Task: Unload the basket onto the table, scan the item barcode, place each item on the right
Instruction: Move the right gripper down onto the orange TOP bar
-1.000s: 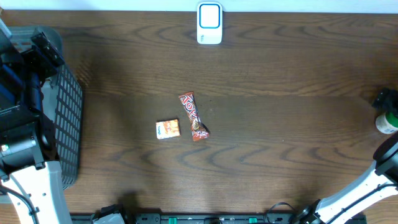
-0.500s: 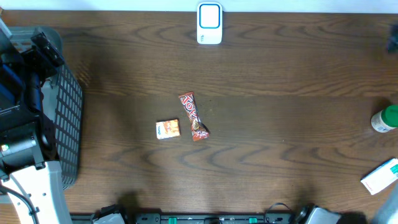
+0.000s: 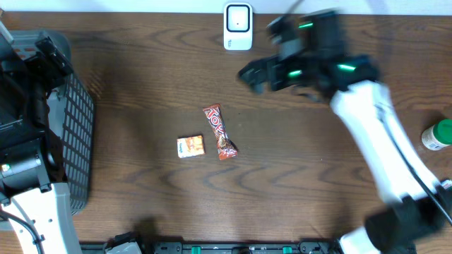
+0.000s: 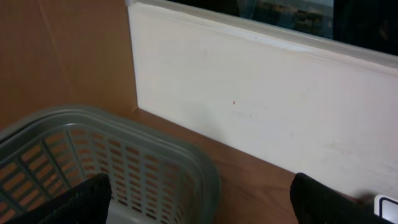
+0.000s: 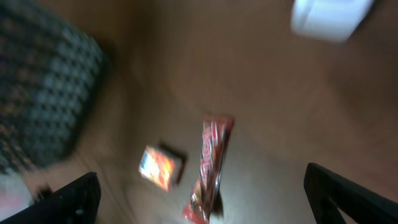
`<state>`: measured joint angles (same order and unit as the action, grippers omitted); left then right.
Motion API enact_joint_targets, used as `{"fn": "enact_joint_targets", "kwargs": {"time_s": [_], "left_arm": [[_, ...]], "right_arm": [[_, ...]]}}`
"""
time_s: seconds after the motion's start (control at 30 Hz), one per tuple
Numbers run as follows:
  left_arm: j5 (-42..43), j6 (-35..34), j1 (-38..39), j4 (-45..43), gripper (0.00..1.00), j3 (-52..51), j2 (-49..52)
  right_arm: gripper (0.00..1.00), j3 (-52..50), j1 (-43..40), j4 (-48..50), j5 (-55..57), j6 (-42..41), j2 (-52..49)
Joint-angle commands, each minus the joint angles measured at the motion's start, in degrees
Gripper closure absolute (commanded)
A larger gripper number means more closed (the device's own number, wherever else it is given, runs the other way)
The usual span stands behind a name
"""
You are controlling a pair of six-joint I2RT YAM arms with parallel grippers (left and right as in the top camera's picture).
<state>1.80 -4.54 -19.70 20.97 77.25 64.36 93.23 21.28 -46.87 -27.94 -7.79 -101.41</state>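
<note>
Grasping the bar [image 3: 219,132], lying mid-table just beside the box [image 3: 190,146], likely calls for the right gripper [image 3: 251,73], wide open and empty near the scanner [image 3: 238,27], to straddle its narrow width, while the left gripper [image 3: 51,48] hangs open, empty, by the basket [image 3: 78,141].

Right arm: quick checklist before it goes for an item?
1. Is the right gripper open and empty: ok, jaws wide, nothing between them.
2. Is the red candy bar wrapper free to pick: ok, it lies flat on the dark wooden table, apart from the small orange box.
3. Is the white barcode scanner unobstructed: ok, nothing covers it at the far edge.
4. Is a barcode facing up on either item: cannot tell, too small.
5. Is the left gripper out of the way: ok, open, over the grey mesh basket.
6. Is the right wrist view sharp: not ok, blurred.
</note>
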Motion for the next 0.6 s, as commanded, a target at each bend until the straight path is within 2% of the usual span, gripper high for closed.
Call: {"fn": "enact_joint_targets", "kwargs": {"time_s": [0.0, 0.17, 0.4, 0.57], "left_arm": [[0.5, -0.5, 0.2, 0.0, 0.09, 0.2, 0.0], [0.5, -0.5, 0.2, 0.0, 0.09, 0.2, 0.0], [0.5, -0.5, 0.2, 0.0, 0.09, 0.2, 0.0], [0.5, -0.5, 0.2, 0.0, 0.09, 0.2, 0.0]], "right_arm": [[0.01, -0.4, 1.5, -0.3, -0.8, 0.8, -6.6], [0.01, -0.4, 5.1, -0.2, -2.3, 3.1, -14.7], [0.01, -0.4, 11.3, -1.3, 5.6, 3.1, -18.5], [0.06, -0.4, 13.9, -4.0, 12.0, 2.8, -19.4]]}}
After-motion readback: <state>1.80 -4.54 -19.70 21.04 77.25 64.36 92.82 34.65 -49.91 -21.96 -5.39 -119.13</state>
